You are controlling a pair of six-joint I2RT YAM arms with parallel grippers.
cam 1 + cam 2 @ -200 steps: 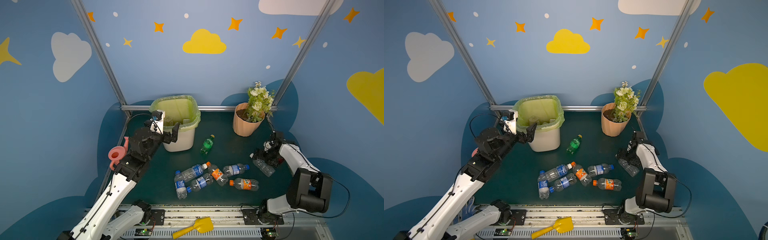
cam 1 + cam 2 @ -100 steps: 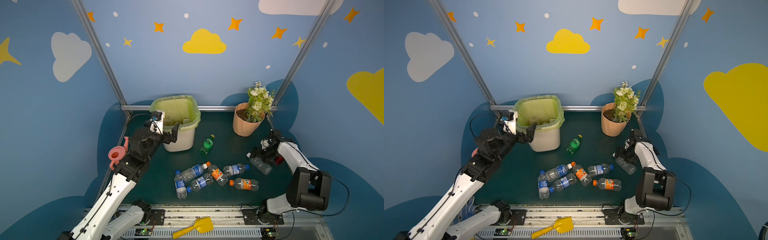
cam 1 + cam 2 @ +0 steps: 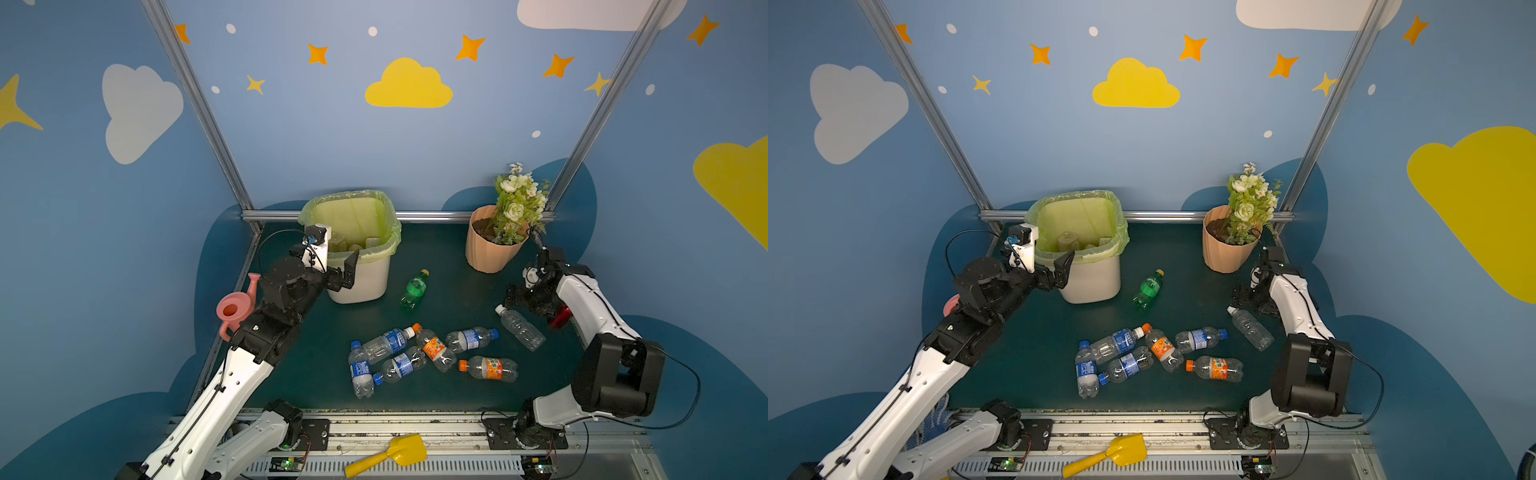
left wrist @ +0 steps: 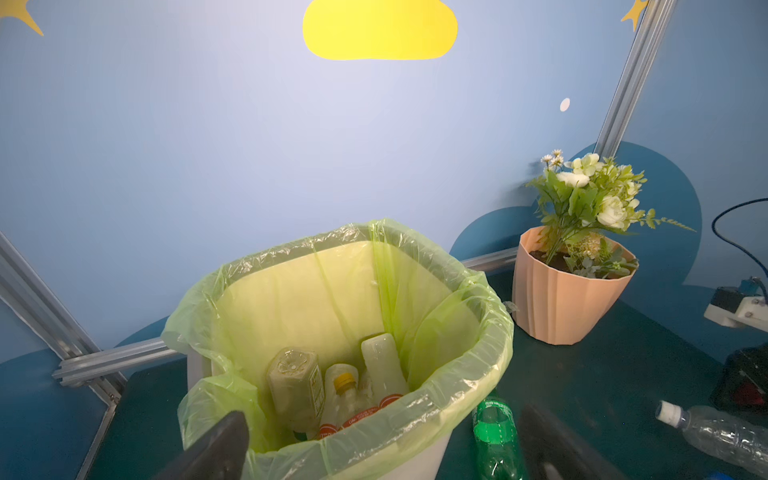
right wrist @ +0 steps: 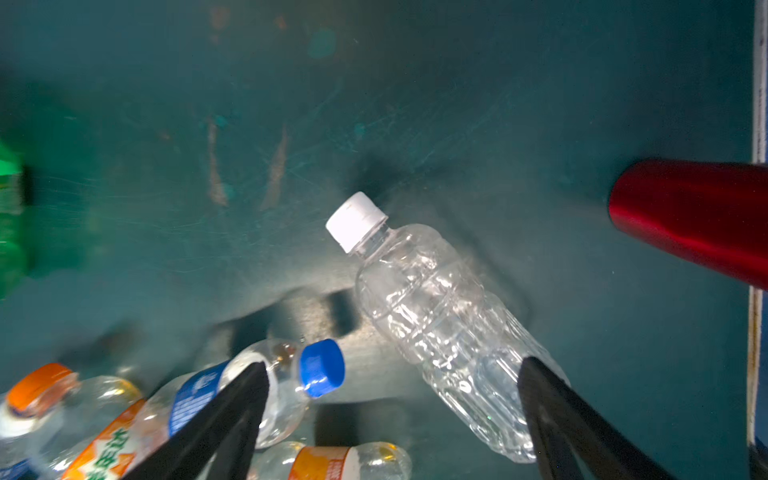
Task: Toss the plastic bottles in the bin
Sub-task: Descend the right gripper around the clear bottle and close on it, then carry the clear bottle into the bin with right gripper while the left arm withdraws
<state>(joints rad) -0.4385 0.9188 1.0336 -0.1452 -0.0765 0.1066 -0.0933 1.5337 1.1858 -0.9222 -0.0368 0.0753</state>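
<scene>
In both top views the bin [image 3: 361, 286] stands at the back left of the table. The left gripper [image 3: 343, 274] hovers at its near rim, so a drop needs only a short reach. The left arm rises steeply from its base and bends forward at the wrist. Most of the plastic bottles [image 3: 415, 357] lie in a loose heap in the middle of the table, and a green bottle [image 3: 415, 286] lies alone nearer the bin. The right arm is folded low with the wrist turned down. The right gripper [image 3: 519, 296] hangs just above a white-capped clear bottle [image 3: 519, 328], not far from the flower pot [image 3: 492, 249].

In the left wrist view the jaws stand wide with nothing between them. Several plastic bottles already rest at the bottom of the bin, so I judge this arm free for a next pick.

In the right wrist view the jaws are spread wide too. The white-capped clear bottle lies slanted on the table and is not gripped. Its lower end is close to one finger [image 5: 557, 415]; whether they touch I cannot tell, because the picture is blurred there. A red cylindrical object [image 5: 698, 216] lies near and should stay out of the grasp.
</scene>
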